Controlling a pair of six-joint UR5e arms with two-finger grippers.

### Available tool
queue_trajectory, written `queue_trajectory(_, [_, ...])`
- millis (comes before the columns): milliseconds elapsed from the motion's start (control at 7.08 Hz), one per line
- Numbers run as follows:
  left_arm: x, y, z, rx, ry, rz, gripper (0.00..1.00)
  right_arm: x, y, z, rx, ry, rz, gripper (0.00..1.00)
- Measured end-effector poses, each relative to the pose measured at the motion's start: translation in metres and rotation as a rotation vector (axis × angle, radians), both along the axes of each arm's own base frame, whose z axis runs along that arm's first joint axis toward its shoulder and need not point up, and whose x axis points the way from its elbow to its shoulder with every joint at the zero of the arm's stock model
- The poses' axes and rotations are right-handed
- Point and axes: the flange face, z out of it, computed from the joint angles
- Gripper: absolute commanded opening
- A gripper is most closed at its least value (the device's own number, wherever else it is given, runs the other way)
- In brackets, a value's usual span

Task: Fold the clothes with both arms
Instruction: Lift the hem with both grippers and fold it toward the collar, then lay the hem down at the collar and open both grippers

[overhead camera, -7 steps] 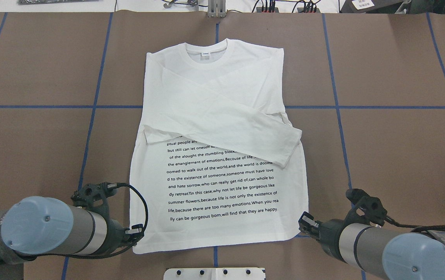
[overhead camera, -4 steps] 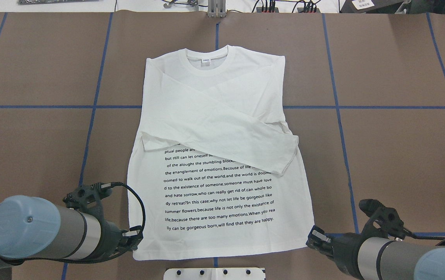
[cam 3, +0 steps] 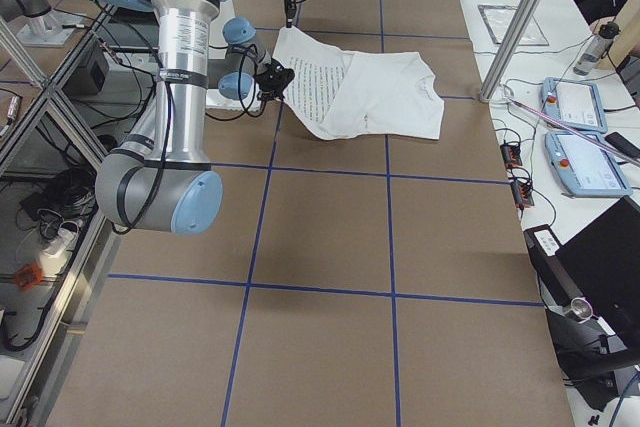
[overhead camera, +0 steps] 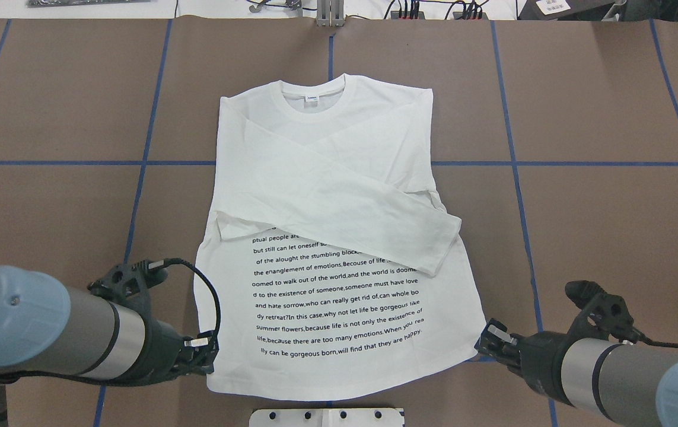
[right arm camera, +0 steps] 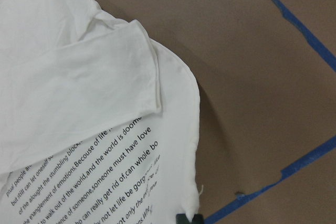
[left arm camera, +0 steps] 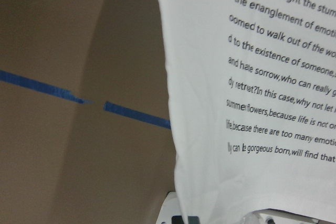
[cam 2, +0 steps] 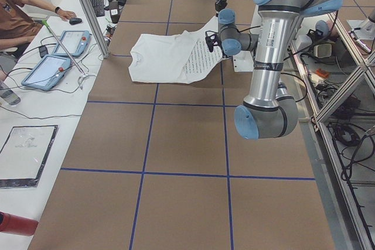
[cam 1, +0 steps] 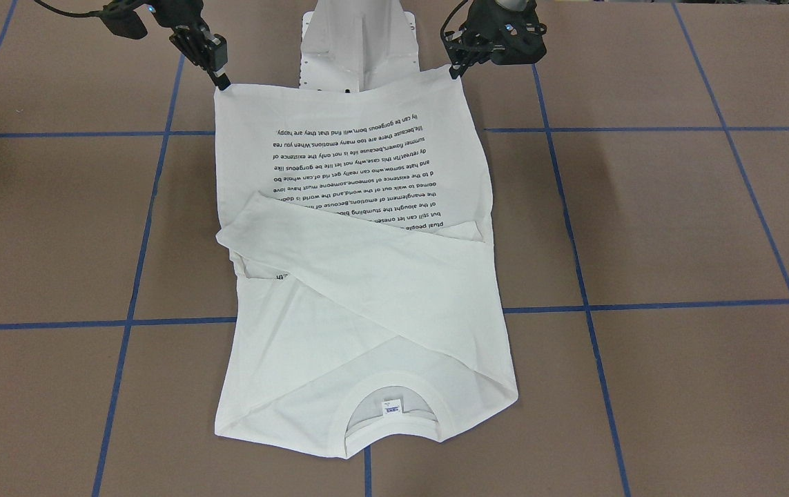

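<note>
Here we look down on a brown table [overhead camera: 611, 207] crossed by blue tape lines, with the white long-sleeved T-shirt [overhead camera: 327, 148] near its middle. The shirt's collar end lies flat on the far side from the robot. Its hem end is raised off the surface, as both side views show, and hangs just over the white base plate [overhead camera: 327, 417].

The left arm [overhead camera: 78, 332] and the right arm [overhead camera: 599, 367] come in low from the near corners, and both are cut off by the frame edge. The two sleeves [overhead camera: 374, 213] are folded across the chest in an X. The upper sleeve's cuff reaches just past the shirt's right-hand edge.

Below them is the block of black text [overhead camera: 339, 302]. The sleeves cover its first lines, and the rows we can read begin and end mid-word.

The left gripper [overhead camera: 208, 356] is clamped on one hem corner and the right gripper [overhead camera: 484, 344] on the other, so the cloth is stretched between them. We hardly see the fingertips — each wrist view shows only a dark sliver at its bottom edge, where the fabric runs in.

The ribbed round collar [cam 1: 394, 381] is face up, with the small neck label [cam 1: 391, 407] inside it — its print is too small for us to read.
</note>
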Motion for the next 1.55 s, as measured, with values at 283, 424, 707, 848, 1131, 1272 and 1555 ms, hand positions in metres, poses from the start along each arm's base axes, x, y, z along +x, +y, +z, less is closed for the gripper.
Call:
queue_trajectory(283, [-0.007,-0.072,-0.015,0.08,-0.011,-0.083,0.0,-0.005,-0.066,-0.013,-0.012,0.011,0.026,0.0])
queue_trajectory(424, [-0.014,-0.106,-0.015,0.108,-0.026,-0.12,0.0,-0.015,-0.11,-0.031,-0.012,0.038,0.044,0.0])
queue_trajectory(707, [-0.031,-0.162,-0.004,0.154,-0.066,-0.175,0.0,-0.024,-0.186,-0.06,0.002,0.124,0.088,0.0])
queue_trajectory(848, [-0.033,-0.185,0.007,0.175,-0.087,-0.187,0.0,-0.023,-0.217,-0.057,0.016,0.17,0.098,0.0])
queue_trajectory(1131, [-0.022,-0.232,0.034,0.199,-0.092,-0.222,0.0,-0.036,-0.276,-0.05,0.005,0.231,0.12,0.0])
queue_trajectory(1272, [-0.014,-0.257,0.05,0.201,-0.096,-0.243,0.0,-0.039,-0.307,-0.048,-0.013,0.252,0.133,0.0])
queue_trajectory(1555, [-0.001,-0.296,0.079,0.204,-0.117,-0.281,0.0,-0.054,-0.377,-0.043,-0.045,0.276,0.153,0.0])
